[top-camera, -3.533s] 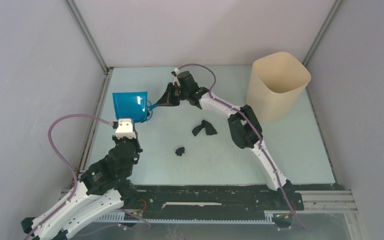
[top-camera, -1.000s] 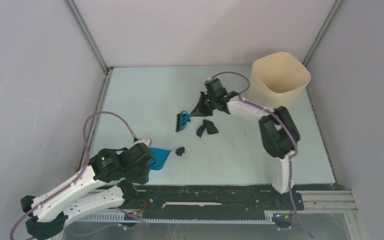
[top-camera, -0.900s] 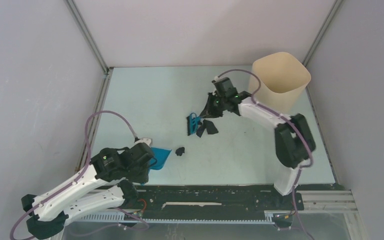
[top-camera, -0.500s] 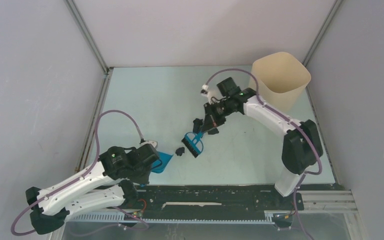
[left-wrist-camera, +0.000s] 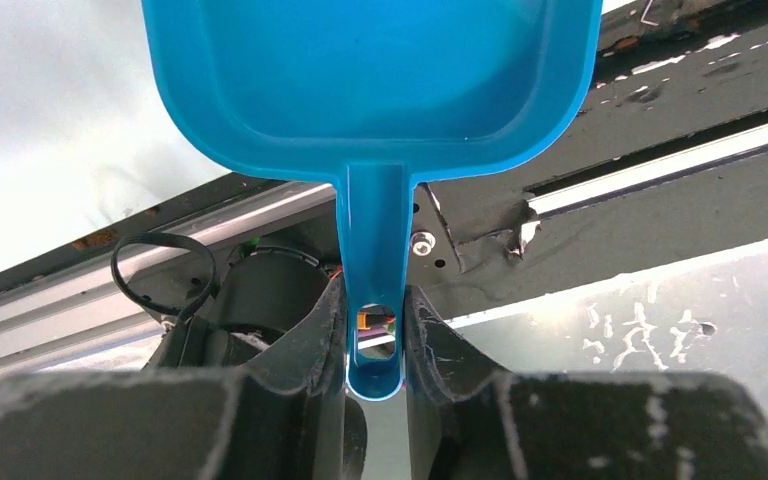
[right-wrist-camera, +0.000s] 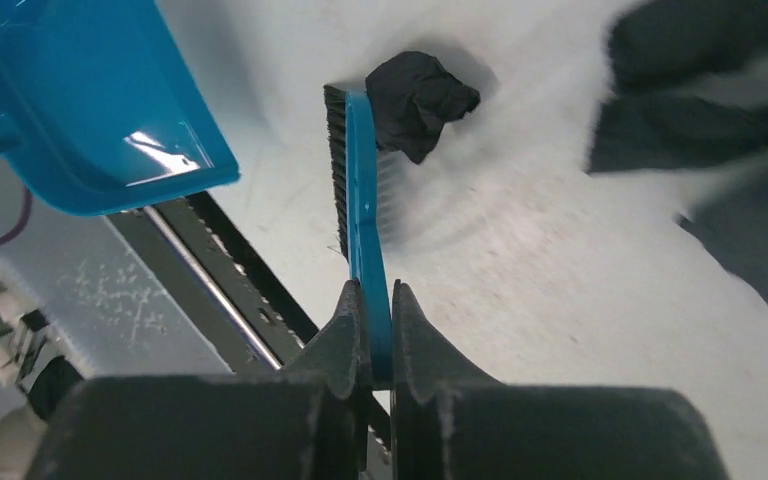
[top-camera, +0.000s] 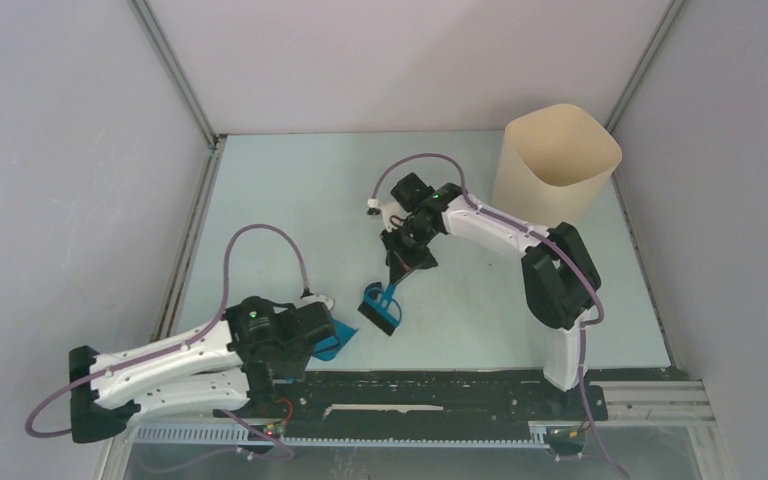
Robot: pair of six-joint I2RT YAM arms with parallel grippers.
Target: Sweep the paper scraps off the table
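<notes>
Currently left hand clamps dustpan handle; right hand clamps brush touching dark scrap

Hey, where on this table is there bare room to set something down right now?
Bare: the far-left corner of the table, between the back wall and the right arm; also the near-right patch, between that arm, the bin and the right rail. Crowded: front centre, where dustpan, brush and paper scraps meet.

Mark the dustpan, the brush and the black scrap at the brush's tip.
dustpan [left-wrist-camera: 370, 70]: left wrist view, bare inner floor of the pan.
brush [right-wrist-camera: 362, 200]: right wrist view, blue back beside the bristles.
black paper scrap [right-wrist-camera: 418, 95]: right wrist view, middle of the crumpled wad.
</notes>
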